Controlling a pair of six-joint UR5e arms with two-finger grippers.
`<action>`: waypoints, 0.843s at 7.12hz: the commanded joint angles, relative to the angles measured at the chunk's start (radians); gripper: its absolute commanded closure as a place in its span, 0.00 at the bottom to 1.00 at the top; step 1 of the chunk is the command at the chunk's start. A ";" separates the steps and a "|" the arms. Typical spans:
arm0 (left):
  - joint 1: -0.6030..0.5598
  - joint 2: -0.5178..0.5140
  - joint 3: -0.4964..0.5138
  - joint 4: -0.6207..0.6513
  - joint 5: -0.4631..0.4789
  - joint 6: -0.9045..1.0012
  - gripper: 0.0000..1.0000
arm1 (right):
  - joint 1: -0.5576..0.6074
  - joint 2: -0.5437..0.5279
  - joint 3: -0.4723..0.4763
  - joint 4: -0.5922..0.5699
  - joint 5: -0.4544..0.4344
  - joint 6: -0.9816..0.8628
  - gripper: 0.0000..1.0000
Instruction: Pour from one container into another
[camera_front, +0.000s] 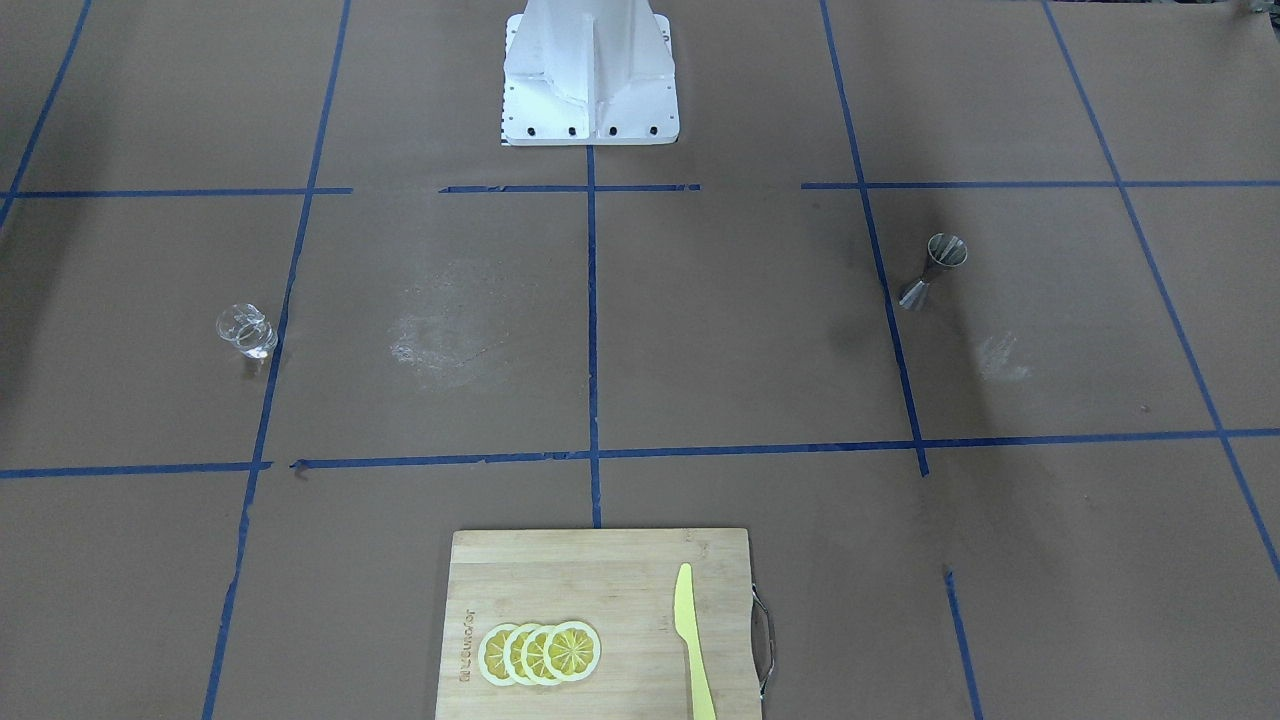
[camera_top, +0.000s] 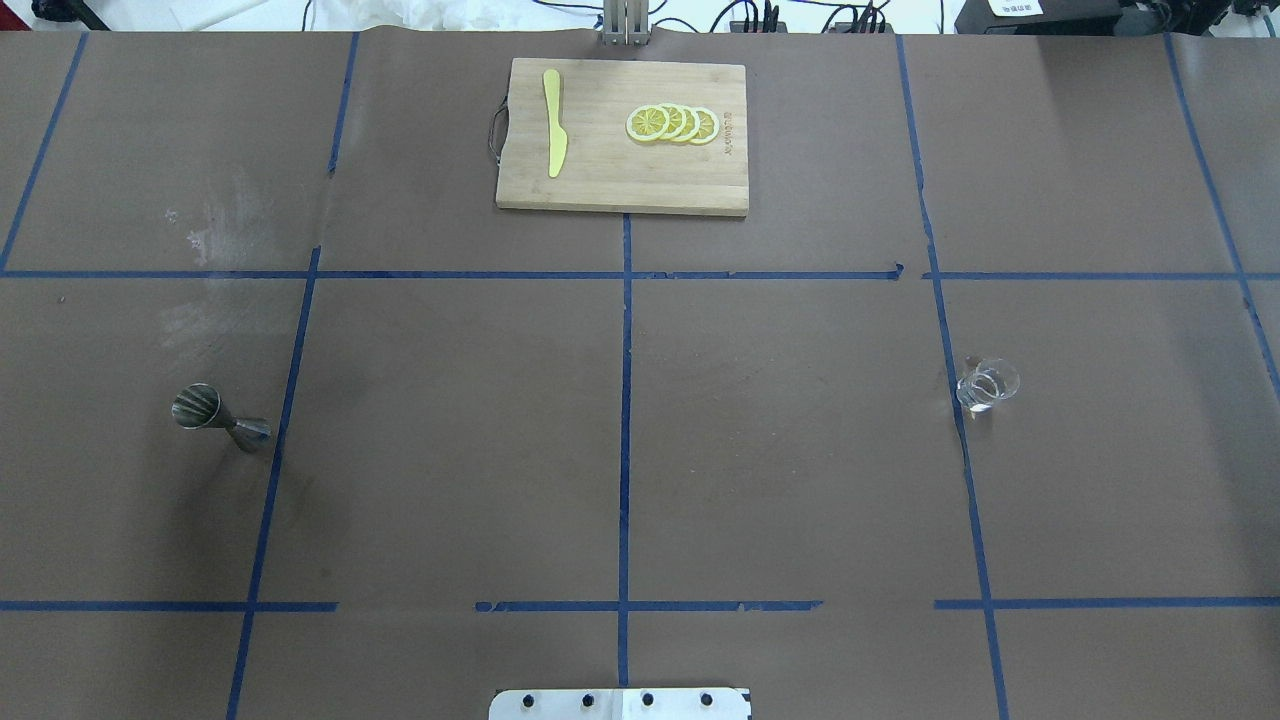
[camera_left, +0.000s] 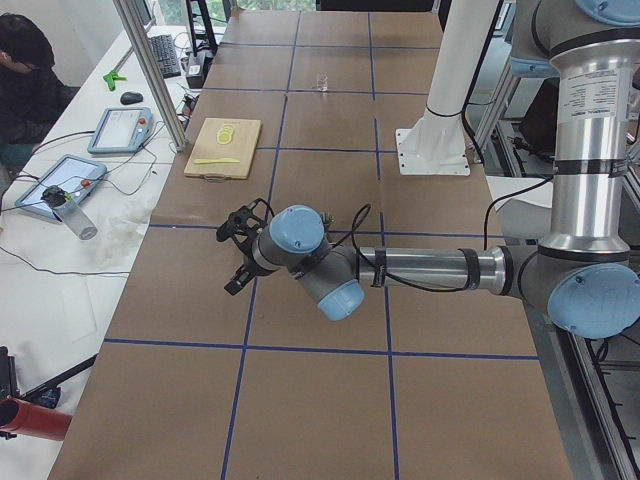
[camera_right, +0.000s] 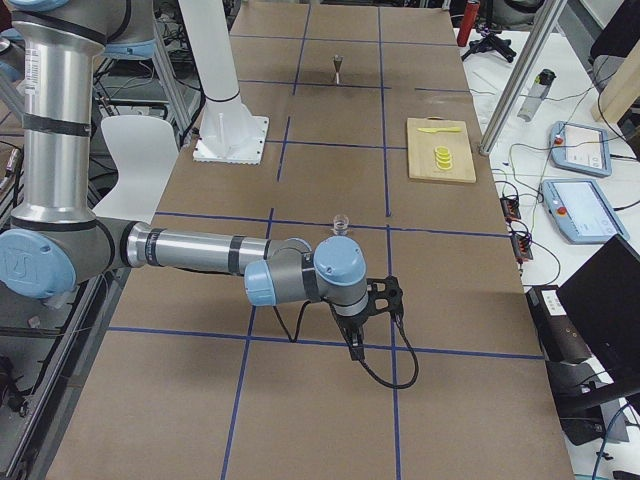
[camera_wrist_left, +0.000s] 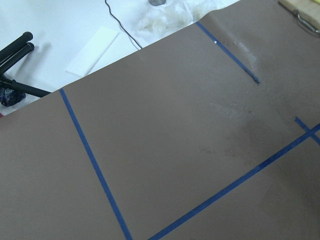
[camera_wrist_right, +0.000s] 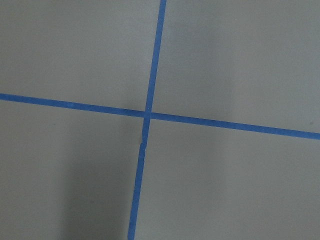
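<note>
Jigger stands mid-left in the overhead view and the glass mid-right, well apart. The jaws of the left gripper and right gripper stand open. An off-centre grab would probably topple the slim jigger.

Even, soft light; sharp focus

tbl: brown paper w/ blue tape grid | side bench: white (tablets on it)
</note>
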 joint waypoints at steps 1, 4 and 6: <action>0.114 0.106 -0.161 -0.130 0.145 -0.245 0.00 | 0.000 -0.002 -0.003 0.000 0.004 0.002 0.00; 0.309 0.169 -0.320 -0.143 0.447 -0.566 0.00 | 0.002 -0.005 -0.006 0.000 0.004 0.000 0.00; 0.501 0.182 -0.363 -0.143 0.818 -0.753 0.00 | 0.002 -0.005 -0.006 0.000 0.004 0.002 0.00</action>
